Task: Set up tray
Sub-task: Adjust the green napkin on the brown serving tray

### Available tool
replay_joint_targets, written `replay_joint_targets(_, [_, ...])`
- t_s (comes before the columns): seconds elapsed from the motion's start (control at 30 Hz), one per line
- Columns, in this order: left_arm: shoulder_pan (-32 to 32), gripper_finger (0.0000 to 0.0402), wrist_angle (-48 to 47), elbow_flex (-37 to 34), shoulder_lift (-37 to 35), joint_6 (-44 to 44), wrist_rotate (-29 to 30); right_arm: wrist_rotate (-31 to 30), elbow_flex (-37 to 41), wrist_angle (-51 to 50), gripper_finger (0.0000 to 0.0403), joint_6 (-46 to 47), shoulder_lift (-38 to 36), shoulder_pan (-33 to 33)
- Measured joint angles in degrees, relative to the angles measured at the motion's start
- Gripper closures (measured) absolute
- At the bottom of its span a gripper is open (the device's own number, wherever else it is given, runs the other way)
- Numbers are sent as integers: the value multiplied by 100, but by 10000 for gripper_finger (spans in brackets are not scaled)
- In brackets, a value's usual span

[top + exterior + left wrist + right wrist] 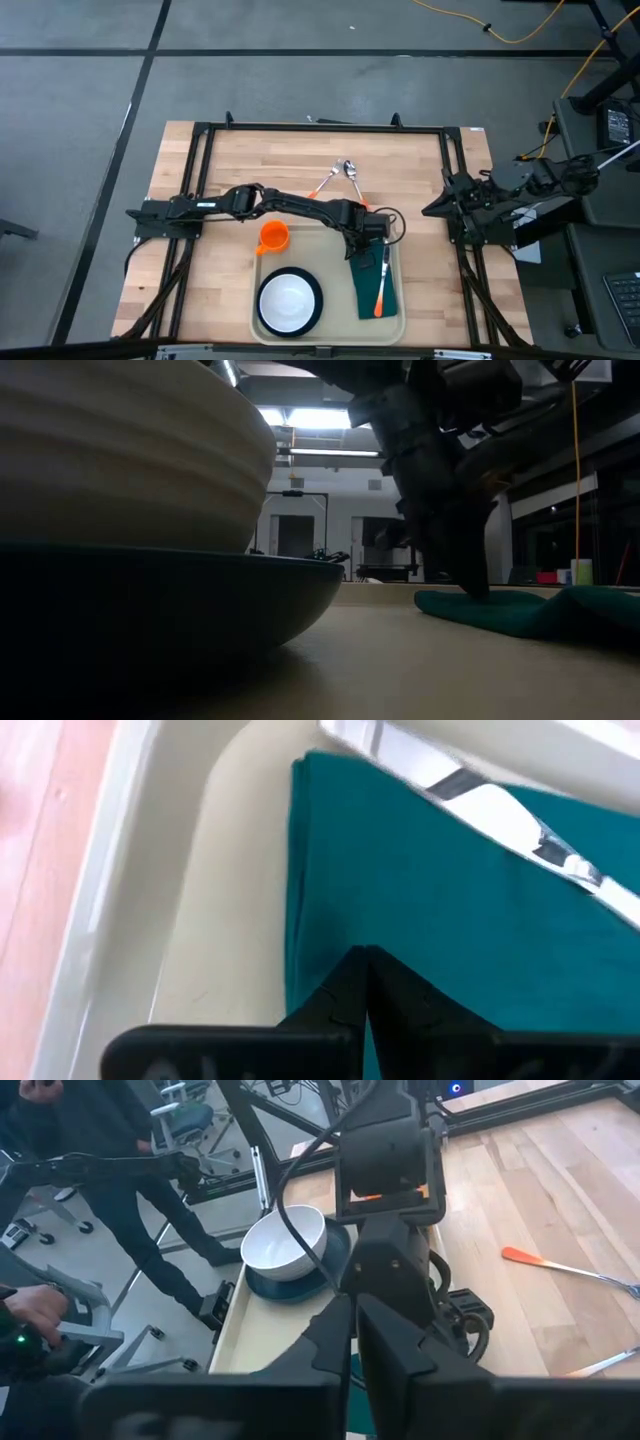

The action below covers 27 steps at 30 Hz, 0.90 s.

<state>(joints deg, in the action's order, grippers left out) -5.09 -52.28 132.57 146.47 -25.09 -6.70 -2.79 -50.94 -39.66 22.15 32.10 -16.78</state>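
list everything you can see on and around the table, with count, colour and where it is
tray: 1, cream, near edge of the wooden table
bowl: 1, white, on a dark plate in the tray's left part
plate: 1, dark, under the bowl
napkin: 1, dark green, in the tray's right part
knife: 1, orange handle, lying on the napkin
cup: 1, orange, in the tray's far left corner
utensils: 2, silver with orange handles, side by side on the table beyond the tray
cable: 1, yellow, on the floor
person: dark clothes, standing past the table
left tool: shut, tips on the napkin
right tool: parked at the table's right edge
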Motion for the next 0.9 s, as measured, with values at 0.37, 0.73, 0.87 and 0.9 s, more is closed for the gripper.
replay_joint_targets(0.37, [145, 401, 200, 0, -4, 185, -186, 2, 0, -11, 391, -31, 0, 0])
replay_joint_targets(0.73, [149, 400, 363, 3, 201, 223, -462, 4, 0, -123, 384, -142, 2, -2])
replay_joint_targets(0.87, [156, 400, 492, 13, 262, 193, -547, 7, -2, -146, 393, -166, 0, -2])
replay_joint_targets(0.9, [156, 400, 497, 13, 262, 193, -539, 7, -2, -149, 394, -166, 0, -2])
